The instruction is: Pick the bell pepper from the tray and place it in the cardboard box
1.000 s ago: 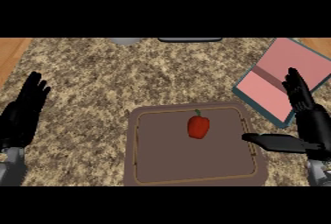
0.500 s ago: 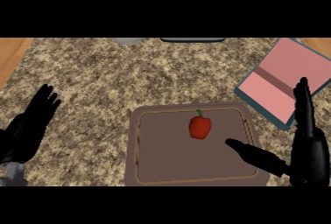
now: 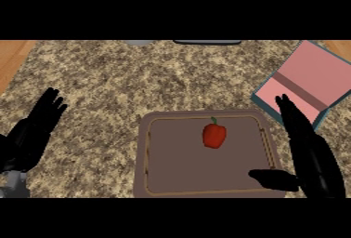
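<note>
Pepper (image 3: 214, 135) lies stem-up at the tray's (image 3: 145, 158) centre, left of my right hand (image 3: 307, 153), which is nearer, open and empty; my left hand (image 3: 31, 135) rests open, well apart. Box (image 3: 308, 83) lies beyond.

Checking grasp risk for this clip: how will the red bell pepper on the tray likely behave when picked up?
The bell pepper looks smooth and rounded, so it may slip or roll on the flat tray. It seems small beside the open right hand, so probably light. Its stem looks fragile.
</note>
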Motion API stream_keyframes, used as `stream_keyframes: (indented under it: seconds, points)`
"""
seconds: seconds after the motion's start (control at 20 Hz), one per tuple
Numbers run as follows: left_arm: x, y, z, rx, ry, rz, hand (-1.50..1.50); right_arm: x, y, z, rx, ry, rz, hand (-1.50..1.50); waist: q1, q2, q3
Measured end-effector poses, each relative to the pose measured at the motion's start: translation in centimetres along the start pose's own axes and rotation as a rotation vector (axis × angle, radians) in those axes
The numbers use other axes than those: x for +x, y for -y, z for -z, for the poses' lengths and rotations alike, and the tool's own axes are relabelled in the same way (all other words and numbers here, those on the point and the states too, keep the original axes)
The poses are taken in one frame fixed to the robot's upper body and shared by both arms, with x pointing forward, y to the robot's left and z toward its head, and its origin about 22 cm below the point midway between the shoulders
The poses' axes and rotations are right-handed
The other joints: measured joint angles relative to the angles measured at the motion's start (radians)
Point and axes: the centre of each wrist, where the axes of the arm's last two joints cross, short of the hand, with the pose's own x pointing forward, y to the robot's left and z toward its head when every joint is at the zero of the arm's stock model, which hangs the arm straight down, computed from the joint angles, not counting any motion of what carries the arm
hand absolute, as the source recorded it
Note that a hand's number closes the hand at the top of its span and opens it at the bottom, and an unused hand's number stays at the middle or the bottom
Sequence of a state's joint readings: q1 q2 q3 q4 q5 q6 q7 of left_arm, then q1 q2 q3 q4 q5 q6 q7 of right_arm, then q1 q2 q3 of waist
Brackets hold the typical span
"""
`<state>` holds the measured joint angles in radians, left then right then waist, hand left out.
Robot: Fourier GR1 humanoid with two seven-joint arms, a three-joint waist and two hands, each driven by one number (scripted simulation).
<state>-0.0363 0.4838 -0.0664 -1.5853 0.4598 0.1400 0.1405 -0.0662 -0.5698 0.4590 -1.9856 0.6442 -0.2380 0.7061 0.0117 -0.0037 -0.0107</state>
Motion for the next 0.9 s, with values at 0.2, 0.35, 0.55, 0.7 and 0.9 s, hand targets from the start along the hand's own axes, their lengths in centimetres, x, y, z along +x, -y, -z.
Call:
stream_keyframes:
  seconds: [0.2, 0.35, 0.55, 0.7, 0.9]
  points:
    - [0.1, 0.2, 0.0, -0.019, 0.001, -0.002, 0.00, 3.1, 0.1, 0.8, 0.121, -0.116, -0.112, -1.50, 0.017, 0.003, 0.002]
    - [0.0, 0.1, 0.2, -0.025, 0.002, -0.005, 0.00, 5.7, 0.2, 2.2, 0.184, -0.153, -0.140, -1.50, 0.022, 0.005, 0.004]
    - [0.2, 0.0, 0.2, -0.024, -0.005, -0.008, 0.00, 8.3, -0.9, 3.1, 0.270, -0.172, -0.115, -1.50, 0.015, 0.004, 0.006]
    - [0.3, 0.1, 0.2, -0.020, -0.007, -0.013, 0.00, 9.6, -1.5, 3.8, 0.310, -0.189, -0.098, -1.50, 0.008, 0.003, 0.007]
    - [0.0, -0.2, -0.1, -0.006, -0.009, -0.012, 0.00, 10.1, -2.2, 4.6, 0.352, -0.213, -0.104, -1.50, 0.002, 0.002, 0.008]
